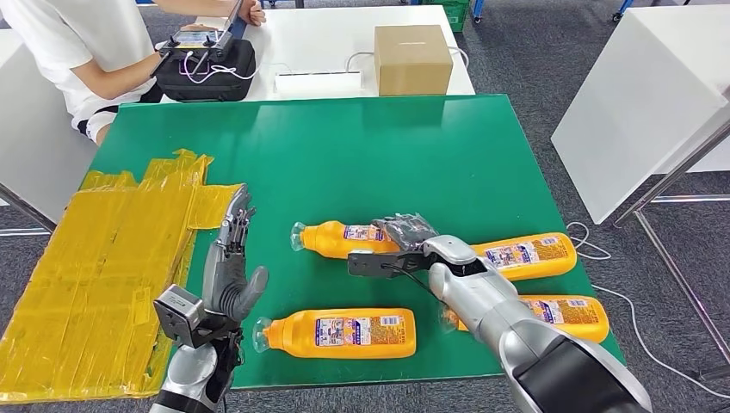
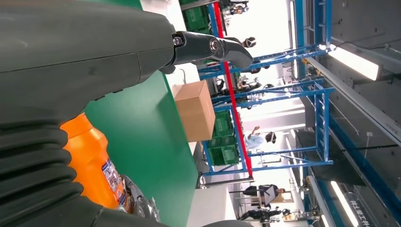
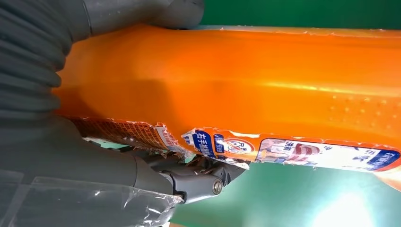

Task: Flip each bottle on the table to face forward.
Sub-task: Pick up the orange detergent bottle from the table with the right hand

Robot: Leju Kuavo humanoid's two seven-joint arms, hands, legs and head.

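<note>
Four orange bottles lie on their sides on the green table. My right hand grips the back-left bottle around its body. In the right wrist view that bottle sits between the thumb and the dark fingers, its torn label toward the fingers. A second bottle lies to the right and a third at the front right, partly behind my right arm. The front bottle shows its label. My left hand hovers with fingers stretched, left of the bottles, holding nothing; the left wrist view shows an orange bottle beside it.
A yellow taped sheet covers the table's left side. Behind the green table stand a cardboard box, a white power strip and a black case; a person sits at the back left. A white table stands to the right.
</note>
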